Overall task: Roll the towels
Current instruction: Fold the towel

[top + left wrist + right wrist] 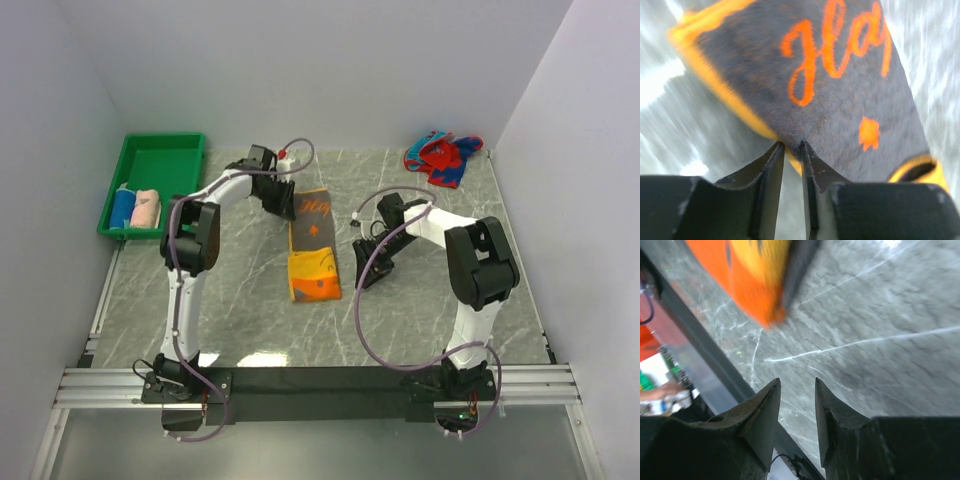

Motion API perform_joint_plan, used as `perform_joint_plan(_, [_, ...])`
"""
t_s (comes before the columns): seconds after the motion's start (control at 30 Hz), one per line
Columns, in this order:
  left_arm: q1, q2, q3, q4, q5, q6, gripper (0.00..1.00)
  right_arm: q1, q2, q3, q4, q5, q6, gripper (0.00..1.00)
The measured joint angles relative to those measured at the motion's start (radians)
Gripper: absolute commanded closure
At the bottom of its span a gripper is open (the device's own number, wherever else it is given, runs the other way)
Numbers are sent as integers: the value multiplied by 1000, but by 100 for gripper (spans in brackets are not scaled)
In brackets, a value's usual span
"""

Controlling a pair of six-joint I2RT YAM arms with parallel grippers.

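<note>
The orange towel [313, 222] lies mid-table with its grey lettered side up, and its near end is folded over into an orange wad [314, 277]. My left gripper [285, 205] is at the towel's far left edge. In the left wrist view its narrow jaws [790, 146] are slightly open at the yellow hem of the towel [830, 90]. My right gripper [366, 278] hovers just right of the folded end, open and empty [796, 382], and the orange towel [752, 275] shows blurred at the upper left of that view. A red-and-blue towel [443, 155] lies crumpled at the far right corner.
A green tray [160, 160] stands at the far left and holds a rolled blue towel [123, 207] and a rolled pale pink towel [146, 208]. White walls close in the table on three sides. A metal rail [320, 380] runs along the near edge.
</note>
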Motion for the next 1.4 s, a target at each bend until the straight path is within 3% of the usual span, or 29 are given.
perform_joint_plan(0.1, [5, 110, 179, -4, 8, 0, 68, 0, -34, 0, 17, 32, 7, 61])
perform_joint_plan(0.17, [11, 152, 253, -3, 16, 5, 59, 0, -69, 4, 27, 51, 11, 62])
perform_joint_plan(0.23, [22, 146, 243, 15, 45, 13, 46, 0, -101, 8, 47, 62, 21, 62])
perform_joint_plan(0.33, [50, 36, 79, 61, 80, 23, 37, 6, -143, 19, 98, 80, 64, 59])
perform_joint_plan(0.5, [131, -229, -155, 13, 92, 105, 35, 20, -94, 106, 168, 155, 159, 58])
perform_joint_plan(0.8, [143, -715, -576, 0, 96, 373, 34, 26, 261, 526, 207, 227, 266, 53])
perform_joint_plan(0.97, [137, -818, -760, -39, 97, 490, 34, 31, 400, 701, 200, 273, 285, 53])
perform_joint_plan(1.4, [137, -982, -872, -153, 98, 756, 33, 174, 542, 865, 208, 332, 295, 53])
